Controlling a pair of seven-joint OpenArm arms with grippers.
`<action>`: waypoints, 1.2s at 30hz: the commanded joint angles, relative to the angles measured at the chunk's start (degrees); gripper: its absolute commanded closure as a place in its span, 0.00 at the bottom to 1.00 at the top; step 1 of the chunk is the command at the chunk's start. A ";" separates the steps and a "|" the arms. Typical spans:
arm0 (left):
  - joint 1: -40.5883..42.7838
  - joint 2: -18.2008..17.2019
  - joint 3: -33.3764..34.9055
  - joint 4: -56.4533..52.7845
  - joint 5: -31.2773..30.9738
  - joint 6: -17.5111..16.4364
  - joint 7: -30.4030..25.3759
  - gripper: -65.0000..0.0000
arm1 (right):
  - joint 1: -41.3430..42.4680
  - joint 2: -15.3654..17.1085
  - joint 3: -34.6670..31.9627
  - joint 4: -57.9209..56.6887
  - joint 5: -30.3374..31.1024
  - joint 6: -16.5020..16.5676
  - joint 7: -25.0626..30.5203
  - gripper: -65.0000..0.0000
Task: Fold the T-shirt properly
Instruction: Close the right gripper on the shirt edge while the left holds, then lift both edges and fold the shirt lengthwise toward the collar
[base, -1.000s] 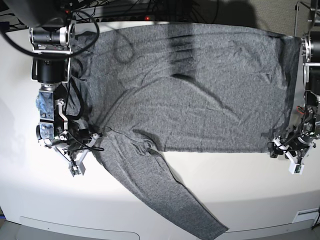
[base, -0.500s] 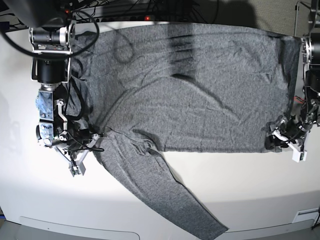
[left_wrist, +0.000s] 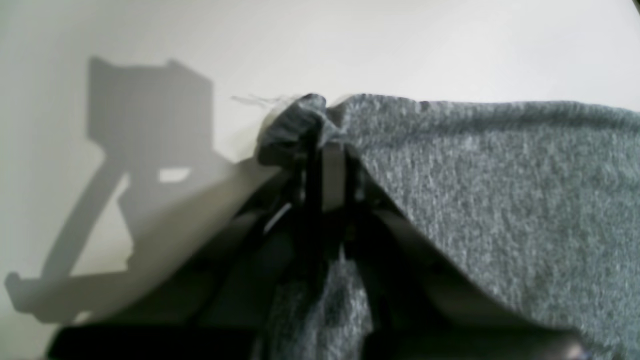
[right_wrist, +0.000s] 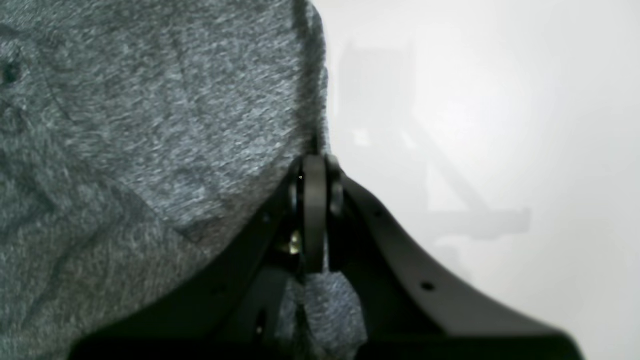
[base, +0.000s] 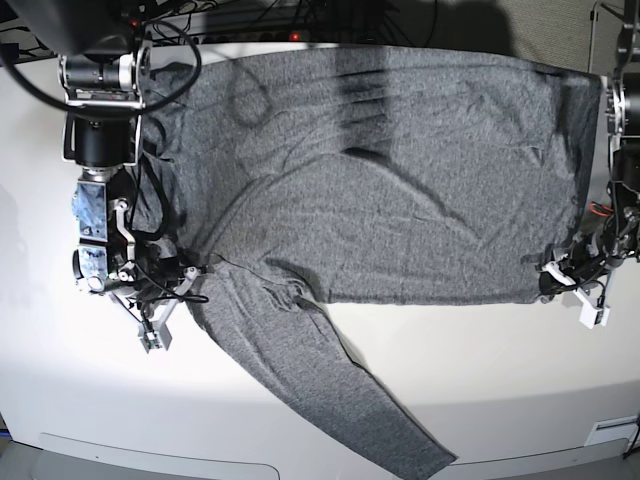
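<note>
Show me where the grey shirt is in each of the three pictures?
Base view: the shirt covers most of the table, one sleeve trailing toward the near edge.
Left wrist view: it fills the right side, a corner bunched in the shut left gripper.
Right wrist view: it fills the left side, its edge pinched by the shut right gripper.
Shared landmark: the white table beside the cloth.

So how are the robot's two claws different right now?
The left gripper pinches the T-shirt at its bottom hem corner; the right gripper pinches it by the shoulder, where the sleeve starts. In the wrist views, a bunched nub of cloth pokes past the left gripper's tips, while the cloth edge runs straight away from the right gripper's. Both are shut on the shirt, low over the white table.
</note>
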 joint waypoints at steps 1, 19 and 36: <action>-1.55 -0.96 -0.13 0.50 -0.07 -0.63 -1.31 0.99 | 1.77 0.61 0.09 1.25 0.31 0.15 0.94 1.00; -1.55 -0.98 -0.13 0.50 -0.13 -0.66 -15.04 0.99 | 1.77 0.63 0.09 1.46 0.46 0.17 0.81 1.00; -1.07 -4.79 -0.13 4.02 -0.37 -3.33 -9.03 0.99 | -2.34 0.63 0.09 12.35 0.46 2.49 -2.12 1.00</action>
